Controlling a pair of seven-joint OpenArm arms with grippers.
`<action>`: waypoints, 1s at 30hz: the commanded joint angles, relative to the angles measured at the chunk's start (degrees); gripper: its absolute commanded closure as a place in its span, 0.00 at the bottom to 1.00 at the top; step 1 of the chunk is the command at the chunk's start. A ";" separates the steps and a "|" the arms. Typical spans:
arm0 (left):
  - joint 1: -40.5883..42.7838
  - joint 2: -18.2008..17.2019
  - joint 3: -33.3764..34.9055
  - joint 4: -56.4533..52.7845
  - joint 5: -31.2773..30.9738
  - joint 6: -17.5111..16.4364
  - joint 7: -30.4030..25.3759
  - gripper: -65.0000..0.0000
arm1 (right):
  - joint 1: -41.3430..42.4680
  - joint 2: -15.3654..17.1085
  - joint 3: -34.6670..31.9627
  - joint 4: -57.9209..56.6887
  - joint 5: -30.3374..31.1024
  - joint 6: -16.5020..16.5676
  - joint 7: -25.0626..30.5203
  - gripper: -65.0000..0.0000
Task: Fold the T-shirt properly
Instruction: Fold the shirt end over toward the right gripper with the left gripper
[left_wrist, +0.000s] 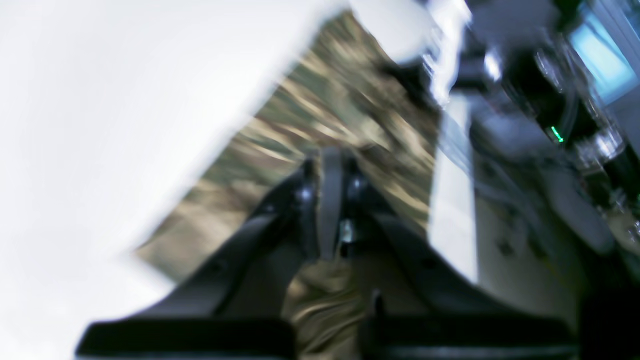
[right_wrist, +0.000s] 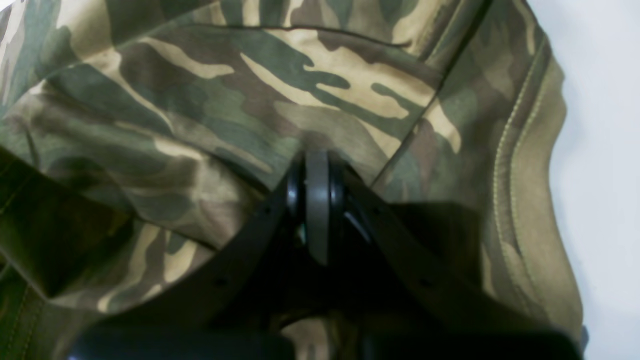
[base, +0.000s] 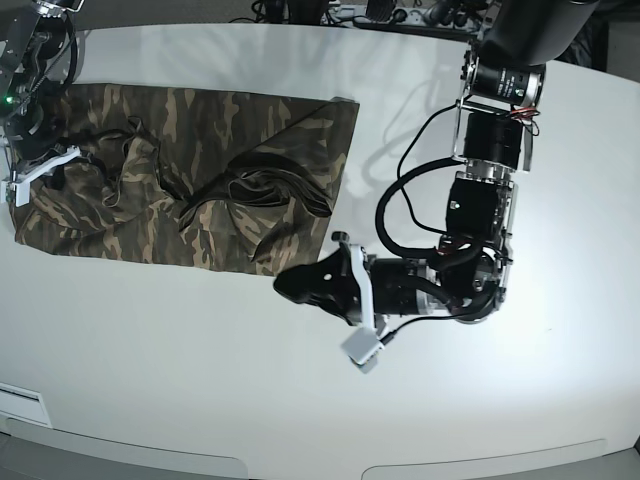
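Note:
The camouflage T-shirt (base: 200, 150) lies spread at the table's far left, with crumpled folds in its middle. My left gripper (base: 290, 283) sits at the shirt's near right corner. In the blurred left wrist view this gripper (left_wrist: 331, 160) is shut, with olive cloth showing between its fingers and the T-shirt (left_wrist: 320, 110) stretching beyond them. My right gripper (base: 42, 172) is at the shirt's left edge. Up close, that gripper (right_wrist: 317, 160) is shut on a fold of the T-shirt (right_wrist: 225, 100), whose stitched hem runs along the right.
The white table (base: 200, 380) extends around the shirt toward the near edge. My left arm (base: 480, 200) bends over the table's right half. Cables and equipment (base: 380, 12) line the far edge. The right arm (base: 30, 60) stands at the far left corner.

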 joint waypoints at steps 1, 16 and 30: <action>-0.81 -0.37 -1.70 0.83 0.42 0.61 -0.72 1.00 | -0.31 0.02 -0.26 0.00 0.13 1.03 -3.52 1.00; 9.33 -4.87 -2.82 0.83 5.97 4.22 2.23 1.00 | -0.15 0.04 -0.26 0.00 0.17 0.83 -3.67 1.00; 10.25 -4.22 14.43 0.83 -15.13 -3.93 4.83 1.00 | 0.81 0.04 -0.26 0.00 0.15 0.83 -3.67 1.00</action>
